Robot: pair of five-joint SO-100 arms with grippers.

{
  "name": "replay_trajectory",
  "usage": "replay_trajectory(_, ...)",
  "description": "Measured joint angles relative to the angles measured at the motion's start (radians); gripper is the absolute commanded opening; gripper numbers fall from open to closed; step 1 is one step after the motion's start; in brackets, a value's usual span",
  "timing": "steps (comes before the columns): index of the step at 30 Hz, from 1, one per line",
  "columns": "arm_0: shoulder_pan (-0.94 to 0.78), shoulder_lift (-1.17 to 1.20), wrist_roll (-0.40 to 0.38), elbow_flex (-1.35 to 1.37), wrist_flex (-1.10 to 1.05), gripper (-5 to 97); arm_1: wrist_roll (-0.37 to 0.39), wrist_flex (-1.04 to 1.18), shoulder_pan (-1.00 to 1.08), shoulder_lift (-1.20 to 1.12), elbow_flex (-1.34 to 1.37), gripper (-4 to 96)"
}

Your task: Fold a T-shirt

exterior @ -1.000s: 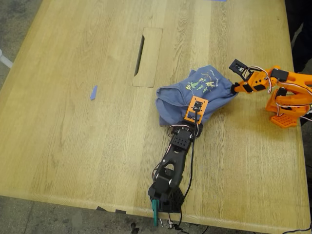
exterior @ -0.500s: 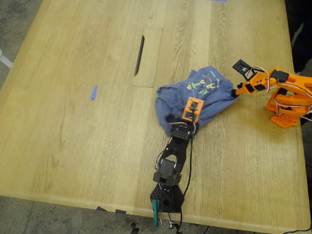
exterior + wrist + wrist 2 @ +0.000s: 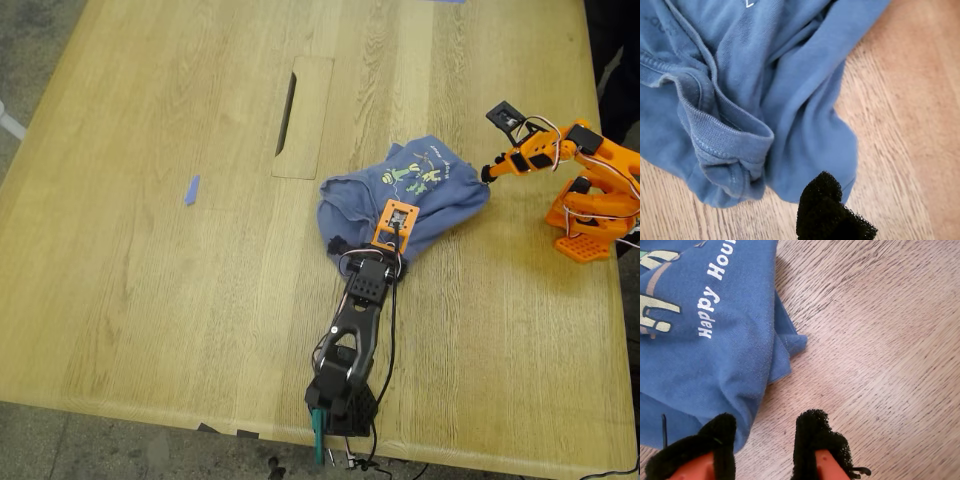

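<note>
**A:** where's the T-shirt (image 3: pixel 400 200) sitting right now?

**B:** bunched up in a rumpled heap on the wooden table (image 3: pixel 150 280), just to the exterior view's right of the long slot (image 3: pixel 287 112) cut into the tabletop. The cartoon print (image 3: pixel 408 170) faces up on the side of the heap nearest the slot end. The second wrist view shows pale lettering on it, "Happy Hou..." (image 3: pixel 715 287).

**A:** and the grippers?

**B:** my first gripper (image 3: pixel 832 212) is on the black arm, at the edge of the shirt farthest from the slot. Its wrist view only shows one dark padded tip over the cloth's edge next to a rolled hem (image 3: pixel 725 145), so I honestly can't tell if it's parted or pinched.

**A:** the orange one?

**B:** my second gripper (image 3: pixel 765 442) is at the shirt's side away from the slot. Pads are a narrow gap apart with bare wood between them, one pad right at the cloth's edge, nothing gripped.

**A:** anything else on the table?

**B:** a little blue tape strip (image 3: pixel 191 189), well apart from the shirt, on the other side of the slot.
</note>
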Motion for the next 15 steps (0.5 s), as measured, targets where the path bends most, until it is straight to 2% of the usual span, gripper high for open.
replay_trajectory(3,0.021,0.002,0.003,-0.06,0.014,68,0.0,0.017,0.008,-0.011,-0.054,16.9)
replay_trajectory(6,0.049,-0.018,-0.002,-0.115,-0.029,60,-0.003,-0.005,-0.008,-0.074,-0.132,7.0)
replay_trajectory(7,0.06,-0.038,-0.002,-0.127,-0.069,56,-0.006,-0.021,-0.023,-0.106,-0.161,0.5)
replay_trajectory(10,0.081,-0.135,-0.003,-0.155,-0.225,39,-0.011,-0.095,-0.083,-0.227,-0.253,0.1)
replay_trajectory(15,0.051,-0.33,-0.06,-0.166,-0.486,14,-0.018,-0.252,-0.187,-0.443,-0.354,0.1)
